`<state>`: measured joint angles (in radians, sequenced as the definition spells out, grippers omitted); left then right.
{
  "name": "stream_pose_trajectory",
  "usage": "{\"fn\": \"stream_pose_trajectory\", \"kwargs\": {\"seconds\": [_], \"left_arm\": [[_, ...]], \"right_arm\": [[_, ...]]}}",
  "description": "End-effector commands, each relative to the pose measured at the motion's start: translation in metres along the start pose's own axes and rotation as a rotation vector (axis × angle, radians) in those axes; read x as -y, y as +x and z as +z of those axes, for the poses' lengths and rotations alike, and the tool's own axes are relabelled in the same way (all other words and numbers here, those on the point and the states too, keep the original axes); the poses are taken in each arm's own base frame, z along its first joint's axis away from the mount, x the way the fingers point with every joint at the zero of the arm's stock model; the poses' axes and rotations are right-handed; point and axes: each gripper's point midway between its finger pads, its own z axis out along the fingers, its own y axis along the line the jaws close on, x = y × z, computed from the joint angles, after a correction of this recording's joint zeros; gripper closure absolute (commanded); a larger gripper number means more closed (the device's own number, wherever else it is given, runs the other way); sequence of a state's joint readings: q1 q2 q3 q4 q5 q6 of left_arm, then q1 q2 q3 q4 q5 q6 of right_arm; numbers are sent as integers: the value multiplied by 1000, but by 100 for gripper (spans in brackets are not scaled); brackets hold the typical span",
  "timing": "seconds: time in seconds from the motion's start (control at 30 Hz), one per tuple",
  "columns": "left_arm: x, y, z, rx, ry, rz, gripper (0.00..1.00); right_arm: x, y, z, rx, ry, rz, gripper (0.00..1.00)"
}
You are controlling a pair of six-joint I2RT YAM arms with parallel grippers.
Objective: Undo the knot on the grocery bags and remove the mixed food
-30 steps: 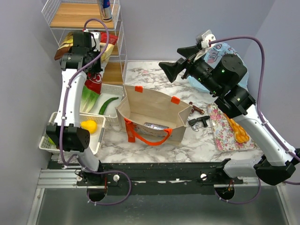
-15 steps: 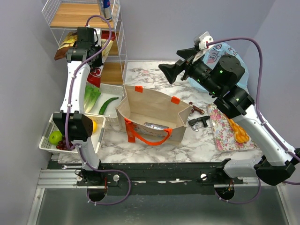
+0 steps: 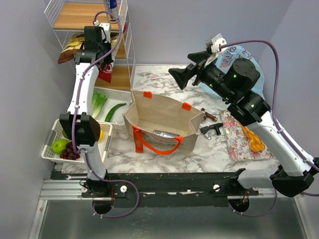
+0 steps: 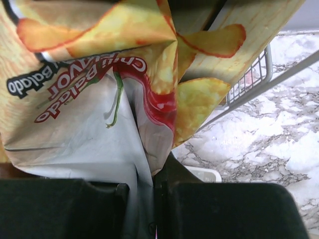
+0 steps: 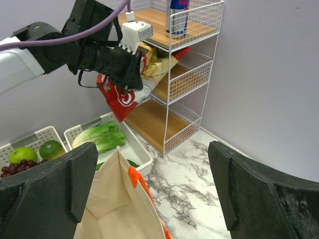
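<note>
Left gripper: clamped on chip packet, at wire shelf, middle tier.
Right gripper: jaws wide, empty, over tote.
Tote: open, silver packet left inside.
Blue bag: back right, knot hidden, likely pending.
Lettuce, cucumber, fruit, can: already out.

Beige canvas tote upright, open, mid-table, orange handles, silver packet inside, light-blue plastic bag far right, lettuce and cucumber in white tray, green fruit beside grapes in basket, yellow chip packet pinched by left end effector, drink can on top shelf
</note>
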<state>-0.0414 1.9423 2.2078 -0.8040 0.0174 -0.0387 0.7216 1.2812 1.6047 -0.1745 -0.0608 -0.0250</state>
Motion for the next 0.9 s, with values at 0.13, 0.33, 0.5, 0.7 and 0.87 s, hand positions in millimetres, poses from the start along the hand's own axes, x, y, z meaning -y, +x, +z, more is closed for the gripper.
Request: {"fn": "stream_pose_trajectory", "kwargs": {"seconds": [0.13, 0.33, 0.5, 0.7, 0.87], "left_arm": [[7, -68, 7, 245, 31, 30, 85], [7, -76, 15, 304, 34, 42, 72], [13, -76, 18, 314, 65, 34, 54], [14, -73, 9, 315, 67, 25, 41], [10, -76, -14, 321, 44, -14, 19]], "right_arm": [[-1, 6, 1, -23, 1, 20, 0], [-1, 7, 3, -25, 0, 18, 0], [-1, 9, 3, -29, -2, 13, 0], [0, 9, 2, -29, 1, 7, 0], [-1, 10, 2, -30, 0, 5, 0]]}}
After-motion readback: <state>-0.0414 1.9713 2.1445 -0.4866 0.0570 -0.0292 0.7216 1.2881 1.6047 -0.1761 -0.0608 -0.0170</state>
